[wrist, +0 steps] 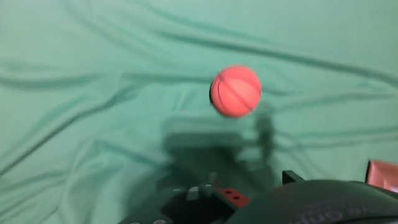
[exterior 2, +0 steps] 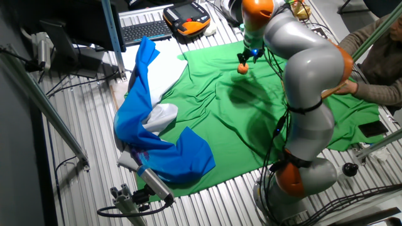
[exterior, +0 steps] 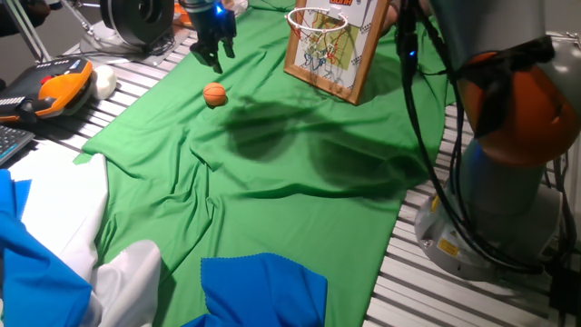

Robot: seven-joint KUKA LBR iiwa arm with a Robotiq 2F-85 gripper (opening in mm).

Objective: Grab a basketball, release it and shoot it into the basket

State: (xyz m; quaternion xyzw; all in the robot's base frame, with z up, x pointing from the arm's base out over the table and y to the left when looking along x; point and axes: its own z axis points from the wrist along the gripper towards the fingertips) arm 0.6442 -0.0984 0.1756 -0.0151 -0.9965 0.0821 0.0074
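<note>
Gripper [exterior: 216,54] hangs above the cloth, jaws apart, holding nothing. Basketball [exterior: 214,94] lies loose on green cloth [exterior: 300,173], just below, well short of basket [exterior: 320,25]. Risk imo: cloth folds let it roll at pinch.

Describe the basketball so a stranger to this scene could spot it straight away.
Start from the green cloth covering the table and go to its far end, where the basket stands. The basketball lies on the cloth left of the basket, just below the dark pincer. It is small, round and orange, unlike the white ball off the cloth.
</note>
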